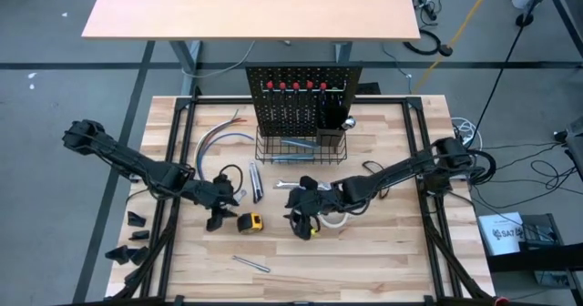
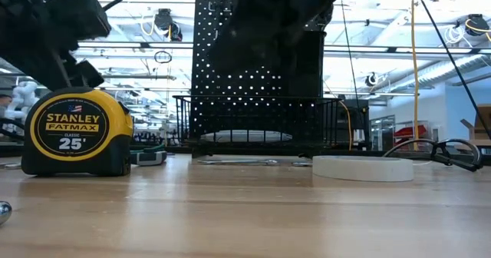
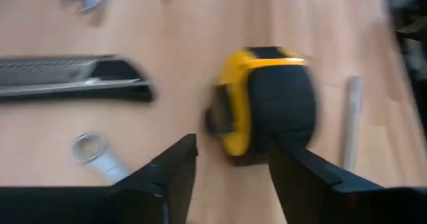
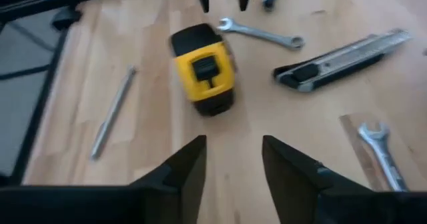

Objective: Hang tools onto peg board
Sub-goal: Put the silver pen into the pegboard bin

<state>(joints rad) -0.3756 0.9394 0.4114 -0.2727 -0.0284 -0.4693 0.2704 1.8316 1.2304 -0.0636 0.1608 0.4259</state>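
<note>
Yellow and black, the tape measure point(image 1: 250, 221) lies on the wooden table point(image 1: 383, 260) just below the centre of the high view. The left gripper point(image 1: 217, 220) sits just left of it, apart from it and holding nothing. The right gripper point(image 1: 303, 228) hangs right of the tape measure, left of the white tape roll point(image 1: 335, 219). The peg board point(image 1: 302, 99) stands at the upper centre with its wire basket point(image 1: 301, 147) along the base; red-handled screwdrivers point(image 1: 296, 86) hang in a row near its top. A utility knife point(image 1: 257, 181) lies between the basket and the tape measure, and a thin metal rod point(image 1: 250, 263) lies lower down.

From table height, the tape measure point(image 2: 77, 132) stands at the left, its face reading 25. The tape roll point(image 2: 363, 167) lies flat at the right, with the peg board point(image 2: 257, 70) and basket point(image 2: 257, 124) behind.

Seen from the left wrist, 2 dark fingers point(image 3: 175, 174) stand apart with a clear gap, the tape measure point(image 3: 263, 104) just beyond them and not gripped. A utility knife point(image 3: 73, 79) and a wrench point(image 3: 100, 156) lie nearby.

Seen from the right wrist, that gripper's fingers point(image 4: 187, 171) are likewise parted and empty. Beyond them lie the tape measure point(image 4: 202, 69), a wrench point(image 4: 260, 32), a utility knife point(image 4: 343, 59) and the rod point(image 4: 113, 111).
</note>
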